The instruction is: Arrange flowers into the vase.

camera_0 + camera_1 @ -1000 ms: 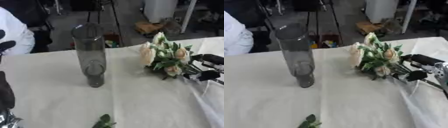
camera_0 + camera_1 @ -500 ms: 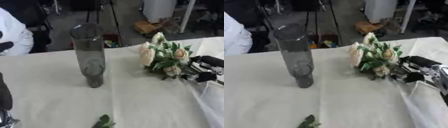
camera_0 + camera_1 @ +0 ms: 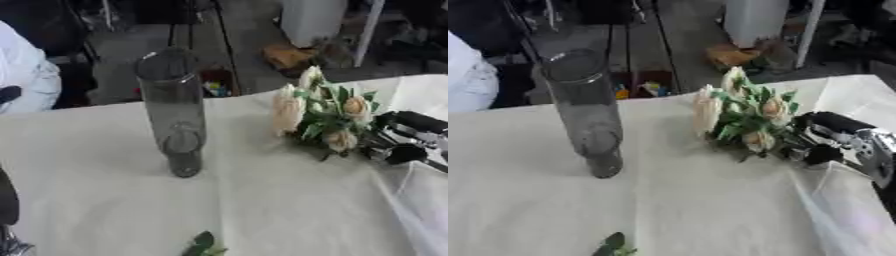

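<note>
Standing upright left of centre on the cloth-covered surface (image 3: pixel 105 200): one tall, clear cylindrical vase (image 3: pixel 173 112), holding no flowers. Lower centre edge of the frame: a small green leafy sprig (image 3: pixel 203 244), lying flat, well apart from the vase. Right of centre: a bouquet (image 3: pixel 319 117) of cream roses with green leaves, blooms toward the upper frame, its stems lying at the right hand (image 3: pixel 833 142), whose fingers are open, not closed round them. At the lower left edge a dark shape shows; the left hand cannot be made out.
</note>
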`<state>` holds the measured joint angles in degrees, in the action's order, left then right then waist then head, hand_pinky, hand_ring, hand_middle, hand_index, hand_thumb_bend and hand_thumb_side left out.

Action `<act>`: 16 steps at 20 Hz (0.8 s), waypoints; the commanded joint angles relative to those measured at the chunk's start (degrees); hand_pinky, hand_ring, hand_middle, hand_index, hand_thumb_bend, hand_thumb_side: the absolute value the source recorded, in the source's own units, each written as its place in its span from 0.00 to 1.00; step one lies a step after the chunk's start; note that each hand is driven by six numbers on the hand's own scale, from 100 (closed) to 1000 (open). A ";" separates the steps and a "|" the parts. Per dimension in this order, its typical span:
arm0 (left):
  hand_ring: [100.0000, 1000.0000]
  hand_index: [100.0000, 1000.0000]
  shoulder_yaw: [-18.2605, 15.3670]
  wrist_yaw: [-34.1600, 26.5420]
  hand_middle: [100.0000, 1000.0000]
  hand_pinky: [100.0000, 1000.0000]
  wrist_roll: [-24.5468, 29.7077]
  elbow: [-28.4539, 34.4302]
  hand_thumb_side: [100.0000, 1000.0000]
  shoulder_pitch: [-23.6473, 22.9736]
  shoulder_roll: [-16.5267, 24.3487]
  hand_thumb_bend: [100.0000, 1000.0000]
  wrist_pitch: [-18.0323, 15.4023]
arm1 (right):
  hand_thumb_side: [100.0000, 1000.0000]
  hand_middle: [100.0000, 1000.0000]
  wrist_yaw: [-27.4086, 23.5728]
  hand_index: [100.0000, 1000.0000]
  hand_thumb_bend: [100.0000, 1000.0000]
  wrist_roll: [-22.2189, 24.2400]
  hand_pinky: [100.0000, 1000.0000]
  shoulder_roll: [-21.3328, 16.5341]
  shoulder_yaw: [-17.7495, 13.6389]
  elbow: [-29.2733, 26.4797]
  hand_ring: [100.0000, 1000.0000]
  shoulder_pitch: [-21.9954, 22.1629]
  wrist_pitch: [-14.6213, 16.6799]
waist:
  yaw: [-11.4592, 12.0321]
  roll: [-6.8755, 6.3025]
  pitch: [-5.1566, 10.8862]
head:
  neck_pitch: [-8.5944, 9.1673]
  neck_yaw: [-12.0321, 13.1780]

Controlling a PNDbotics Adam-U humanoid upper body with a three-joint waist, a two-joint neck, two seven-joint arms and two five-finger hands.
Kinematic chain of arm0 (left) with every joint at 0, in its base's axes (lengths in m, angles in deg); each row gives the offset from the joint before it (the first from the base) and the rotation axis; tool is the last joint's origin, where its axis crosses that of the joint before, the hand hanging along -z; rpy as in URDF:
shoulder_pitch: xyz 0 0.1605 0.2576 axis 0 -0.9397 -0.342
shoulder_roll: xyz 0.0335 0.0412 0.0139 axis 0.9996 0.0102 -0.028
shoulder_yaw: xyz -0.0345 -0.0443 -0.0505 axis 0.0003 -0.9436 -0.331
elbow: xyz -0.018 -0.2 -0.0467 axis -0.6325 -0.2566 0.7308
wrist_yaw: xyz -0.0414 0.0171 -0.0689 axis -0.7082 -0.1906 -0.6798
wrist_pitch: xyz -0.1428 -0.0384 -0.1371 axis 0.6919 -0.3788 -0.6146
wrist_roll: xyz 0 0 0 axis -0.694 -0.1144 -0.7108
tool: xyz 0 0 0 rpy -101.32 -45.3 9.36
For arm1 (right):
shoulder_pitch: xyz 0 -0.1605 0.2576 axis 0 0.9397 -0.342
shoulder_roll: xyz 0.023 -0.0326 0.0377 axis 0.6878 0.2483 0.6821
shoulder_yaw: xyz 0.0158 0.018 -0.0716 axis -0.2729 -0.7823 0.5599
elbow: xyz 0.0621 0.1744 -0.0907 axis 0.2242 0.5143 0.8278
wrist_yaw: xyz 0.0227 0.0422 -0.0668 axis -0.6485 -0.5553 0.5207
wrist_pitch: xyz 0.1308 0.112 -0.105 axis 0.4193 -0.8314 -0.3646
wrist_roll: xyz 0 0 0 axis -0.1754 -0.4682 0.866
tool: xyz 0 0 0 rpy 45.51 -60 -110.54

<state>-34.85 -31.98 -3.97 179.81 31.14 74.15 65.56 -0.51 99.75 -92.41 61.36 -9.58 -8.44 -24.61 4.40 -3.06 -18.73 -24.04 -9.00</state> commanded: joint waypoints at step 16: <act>0.71 0.85 0.04 0.11 0.76 0.64 0.16 0.91 0.95 0.86 -0.28 0.23 0.22 | 0.29 0.00 -1.44 0.62 0.00 0.51 0.45 -0.25 0.28 1.36 0.39 0.77 -1.24 | -0.16 -0.01 0.52 | 0.98 -0.41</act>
<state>-34.83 -31.98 -3.88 179.81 31.15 73.69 65.69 -2.23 99.72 -92.34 61.37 -9.53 -8.37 -25.76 4.29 -3.07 -18.79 -23.80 -9.23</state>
